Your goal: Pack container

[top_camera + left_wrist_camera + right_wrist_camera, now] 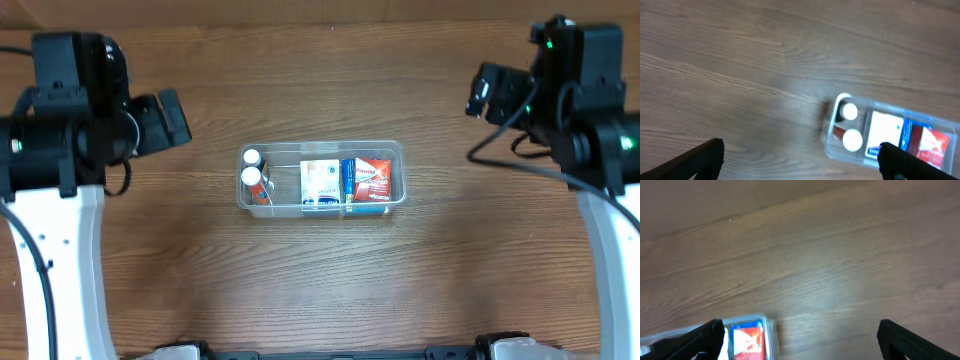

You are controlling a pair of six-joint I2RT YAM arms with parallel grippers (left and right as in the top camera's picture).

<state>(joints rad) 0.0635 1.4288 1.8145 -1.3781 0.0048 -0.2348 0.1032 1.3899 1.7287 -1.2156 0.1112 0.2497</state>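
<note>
The clear plastic container (392, 150) sits in the middle of the wooden table. It holds two white-capped bottles (251, 176) at its left end, a white and blue box (320, 184) and a red box (372, 180). It also shows in the left wrist view (832, 145) and the right wrist view (771, 327). My left gripper (175, 118) is open and empty, raised far to the container's left. My right gripper (480, 92) is open and empty, raised far to its right.
Bare wood-grain table (320, 290) lies all around the container. Both arms' white links run down the left edge (50, 280) and right edge (610, 260) of the overhead view.
</note>
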